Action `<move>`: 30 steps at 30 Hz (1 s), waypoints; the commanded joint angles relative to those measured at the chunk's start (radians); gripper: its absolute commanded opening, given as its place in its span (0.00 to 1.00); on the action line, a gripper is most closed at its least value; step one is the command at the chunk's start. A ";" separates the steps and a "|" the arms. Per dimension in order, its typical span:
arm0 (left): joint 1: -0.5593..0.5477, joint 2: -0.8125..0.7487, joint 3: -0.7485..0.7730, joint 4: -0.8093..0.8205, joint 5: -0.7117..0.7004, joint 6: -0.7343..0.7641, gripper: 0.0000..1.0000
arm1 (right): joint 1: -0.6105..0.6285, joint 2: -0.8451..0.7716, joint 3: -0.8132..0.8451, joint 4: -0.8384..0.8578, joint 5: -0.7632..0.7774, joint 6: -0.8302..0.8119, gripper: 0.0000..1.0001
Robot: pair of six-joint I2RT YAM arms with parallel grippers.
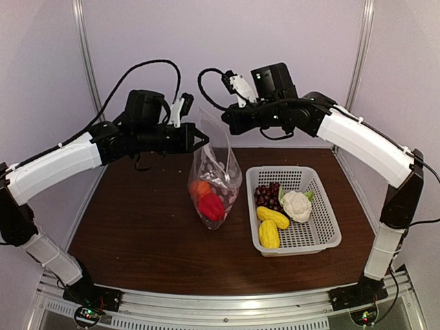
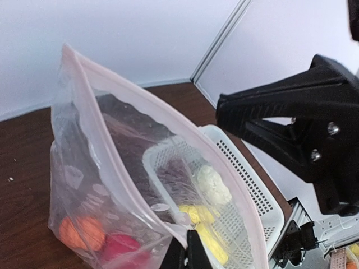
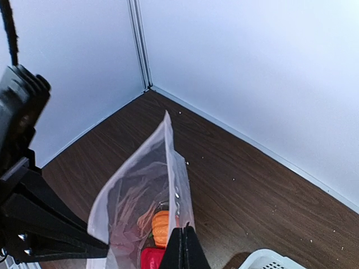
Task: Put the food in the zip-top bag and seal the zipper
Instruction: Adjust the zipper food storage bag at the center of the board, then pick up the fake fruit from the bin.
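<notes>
Pale walls (image 1: 41, 55) close in a dark brown table (image 1: 137, 227), so you have a plain backdrop to work against.

Start at your left. The left gripper (image 1: 204, 140) is closed tight, and its wrist view shows the fingertips pinching the near lip of the zip-top bag (image 1: 216, 172). The bag stands upright between the two arms with its bottom down at the table, just left of the basket. Its mouth gapes, with the two lips of the zipper (image 2: 134, 92) apart along most of their length (the strip reads pinkish-white from the left wrist). One corner of the mouth pokes up higher than both grippers. Low inside the bag you can see the orange fruit (image 1: 199, 188) and, just below and beside it, the red pepper (image 1: 212, 206).

The right gripper (image 1: 225, 126) is at the other side of the mouth, also closed. In its own wrist view the bag's edge runs straight down behind the shut fingertips, but it isn't pinched there.

Farther right, the white perforated basket (image 1: 323, 206) sits on the table near the bag. It holds the dark grapes (image 1: 267, 194) at the back left and the cauliflower (image 1: 297, 205) beside them. The two yellow banana pieces (image 1: 273, 217) lie at the front left.
</notes>
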 commanded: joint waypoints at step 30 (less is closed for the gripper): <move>0.038 0.273 0.308 -0.553 0.284 0.421 0.00 | -0.262 -0.422 -0.690 -0.068 -0.258 -0.416 0.74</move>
